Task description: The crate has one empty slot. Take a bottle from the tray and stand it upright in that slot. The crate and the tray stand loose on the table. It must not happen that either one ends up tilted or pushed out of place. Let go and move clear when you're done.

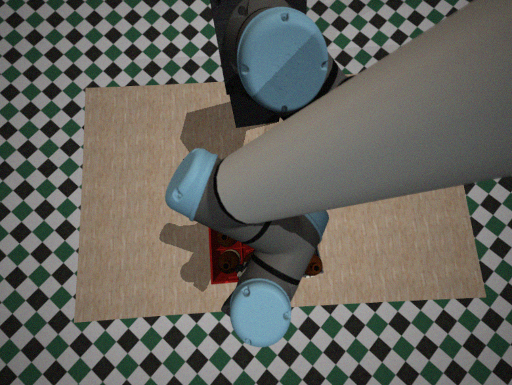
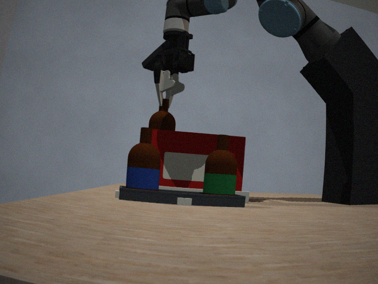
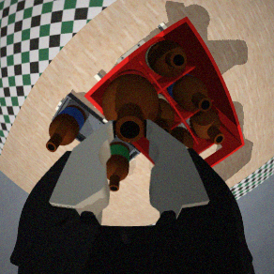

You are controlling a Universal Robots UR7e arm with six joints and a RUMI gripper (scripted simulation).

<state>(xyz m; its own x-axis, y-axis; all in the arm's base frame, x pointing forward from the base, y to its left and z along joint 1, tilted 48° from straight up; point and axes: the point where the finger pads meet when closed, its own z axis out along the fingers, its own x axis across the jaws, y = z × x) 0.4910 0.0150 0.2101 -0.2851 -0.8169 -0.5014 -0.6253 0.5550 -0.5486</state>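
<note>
My gripper is shut on the neck of a brown bottle. The bottle hangs upright, its lower body sunk into the near left corner of the red crate; only its shoulder and neck rise above the rim. In the wrist view the held bottle fills a corner slot of the crate, and several brown bottles stand in the other slots. A blue-labelled bottle and a green-labelled bottle stand upright on the dark tray in front of the crate.
The arm's dark base pedestal stands at the right behind the crate. From above, the arm's links hide most of the crate and the tray. The table's front edge lies close below the crate in the top view.
</note>
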